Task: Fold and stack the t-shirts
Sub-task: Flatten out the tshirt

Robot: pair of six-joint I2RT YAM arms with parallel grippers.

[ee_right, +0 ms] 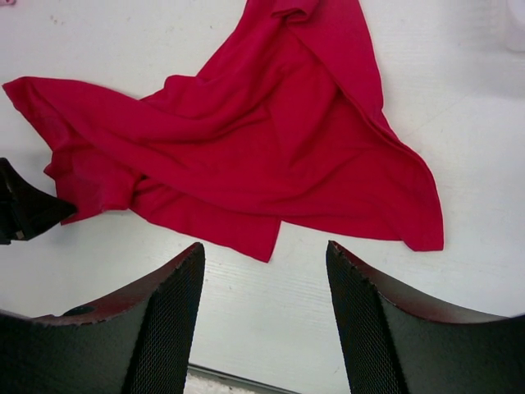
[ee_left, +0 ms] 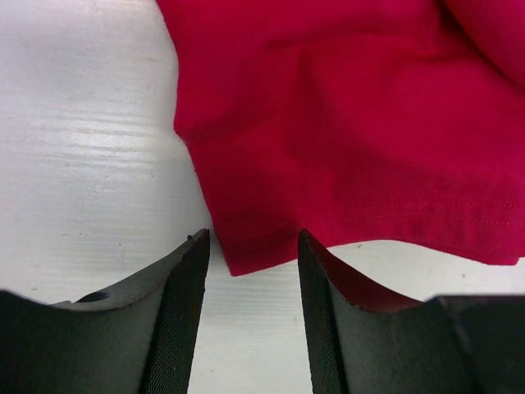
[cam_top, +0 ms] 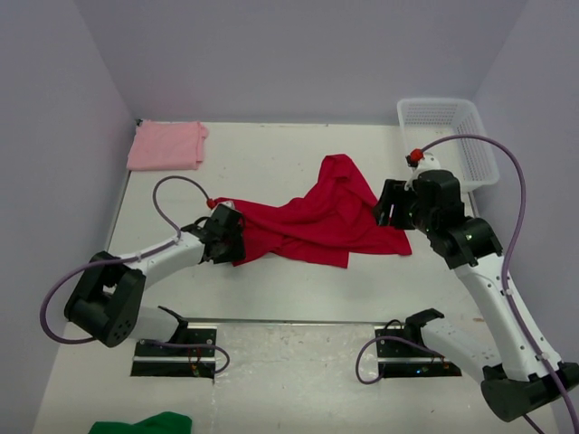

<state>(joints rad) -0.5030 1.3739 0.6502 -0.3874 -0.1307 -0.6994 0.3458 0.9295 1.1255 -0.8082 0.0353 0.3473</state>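
Observation:
The crimson red t-shirt (cam_top: 317, 217) lies crumpled and spread on the middle of the table. It also shows in the left wrist view (ee_left: 344, 123) and the right wrist view (ee_right: 246, 156). The pale pink t-shirt (cam_top: 166, 145) lies folded at the far left corner. My left gripper (cam_top: 237, 237) is open at the red shirt's left corner, and in its wrist view (ee_left: 253, 246) the corner tip lies between the jaw tips, unclamped. My right gripper (cam_top: 391, 204) is open and empty above the shirt's right edge; its wrist view (ee_right: 264, 254) shows a corner of the shirt and bare table between the jaws.
A white mesh basket (cam_top: 448, 136) stands at the far right. A green cloth (cam_top: 145, 424) lies at the near left edge. Grey walls close in the left, back and right sides. Purple cables loop from both arms.

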